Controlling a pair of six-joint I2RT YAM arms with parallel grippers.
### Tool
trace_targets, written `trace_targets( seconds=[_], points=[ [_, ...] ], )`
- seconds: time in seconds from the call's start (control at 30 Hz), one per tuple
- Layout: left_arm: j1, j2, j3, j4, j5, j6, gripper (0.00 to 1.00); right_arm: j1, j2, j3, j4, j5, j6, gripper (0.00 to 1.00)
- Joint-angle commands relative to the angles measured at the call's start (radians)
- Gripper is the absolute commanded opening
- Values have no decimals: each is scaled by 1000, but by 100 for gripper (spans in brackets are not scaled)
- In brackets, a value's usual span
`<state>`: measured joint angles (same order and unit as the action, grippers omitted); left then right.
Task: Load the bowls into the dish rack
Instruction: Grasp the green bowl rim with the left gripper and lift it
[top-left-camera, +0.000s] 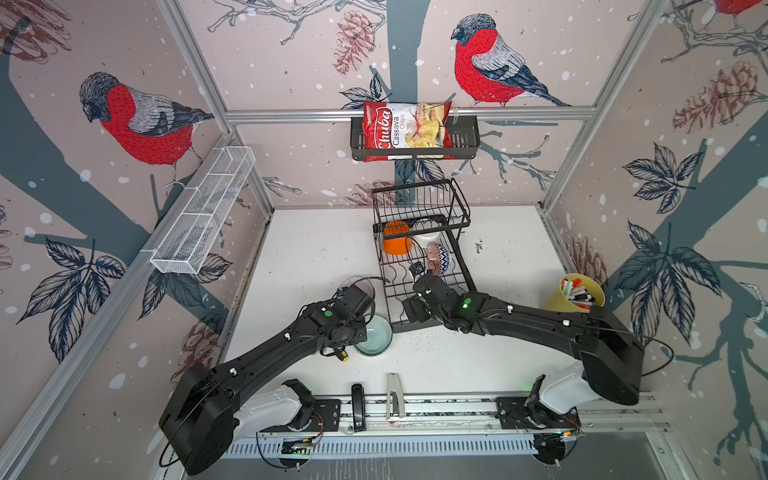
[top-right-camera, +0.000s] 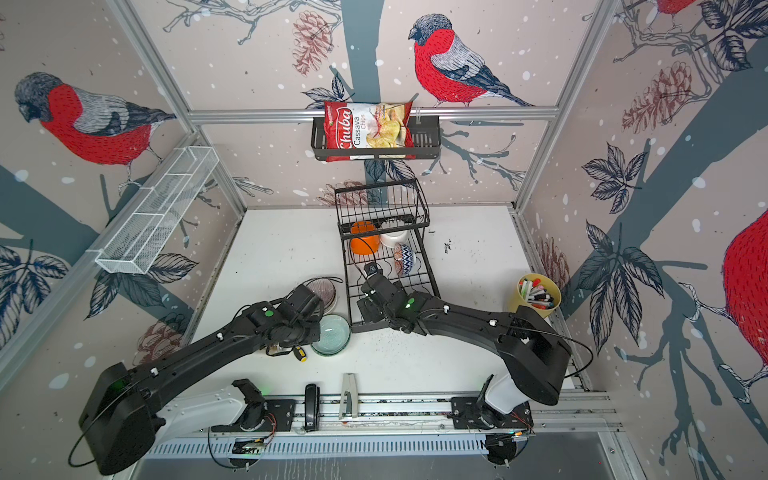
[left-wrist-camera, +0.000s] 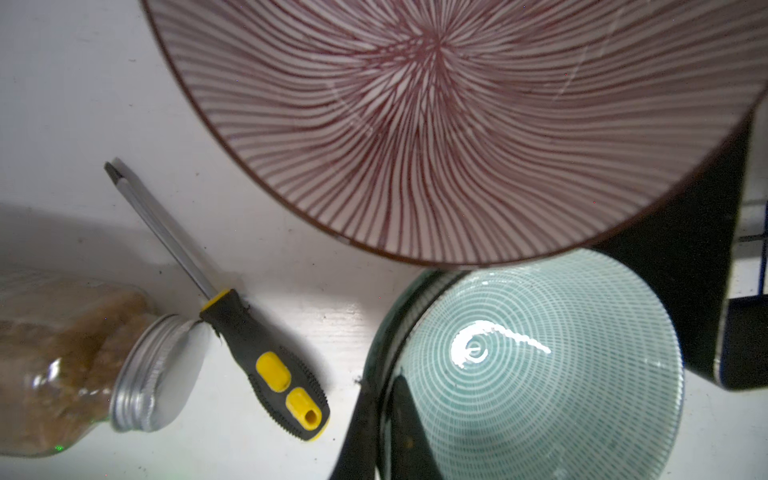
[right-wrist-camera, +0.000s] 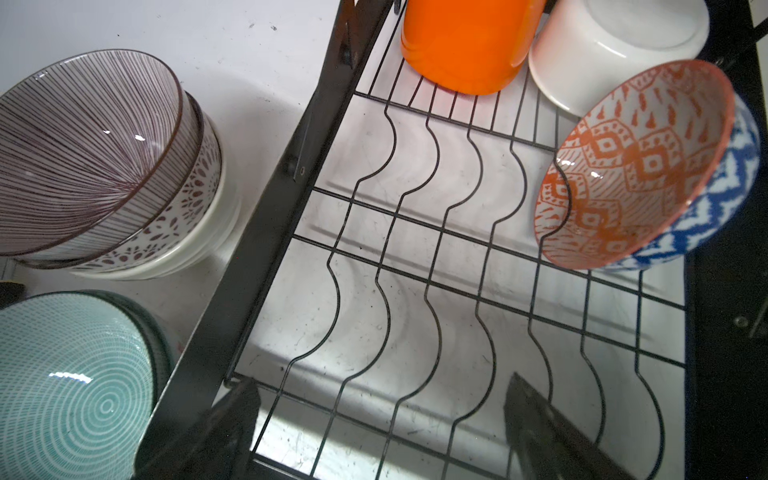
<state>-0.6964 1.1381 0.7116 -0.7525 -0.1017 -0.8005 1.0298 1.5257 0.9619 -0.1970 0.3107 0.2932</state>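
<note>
Left gripper (left-wrist-camera: 384, 399) is clamped shut on the rim of the pale green bowl (left-wrist-camera: 540, 365), one finger inside and one outside. The bowl stands outside the dish rack (right-wrist-camera: 270, 224), just beside its front left corner and next to the mauve striped bowl (left-wrist-camera: 436, 124). We judge the carry runs rightward from the left arm into the rack's empty front slots. The right gripper (right-wrist-camera: 380, 386) hangs wide open and empty over them, likely waiting to take the bowl.
</note>
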Motion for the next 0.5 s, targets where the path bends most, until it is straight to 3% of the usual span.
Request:
trace_targets(
  seconds=[0.0,0.47],
  points=[
    [1,-3,5,2,13,22,0,4,-5,6,10,-2,10,92],
    [-11,-112,36,11,15,59,0,6,-32,-4,22,-11,20,92]
  ],
)
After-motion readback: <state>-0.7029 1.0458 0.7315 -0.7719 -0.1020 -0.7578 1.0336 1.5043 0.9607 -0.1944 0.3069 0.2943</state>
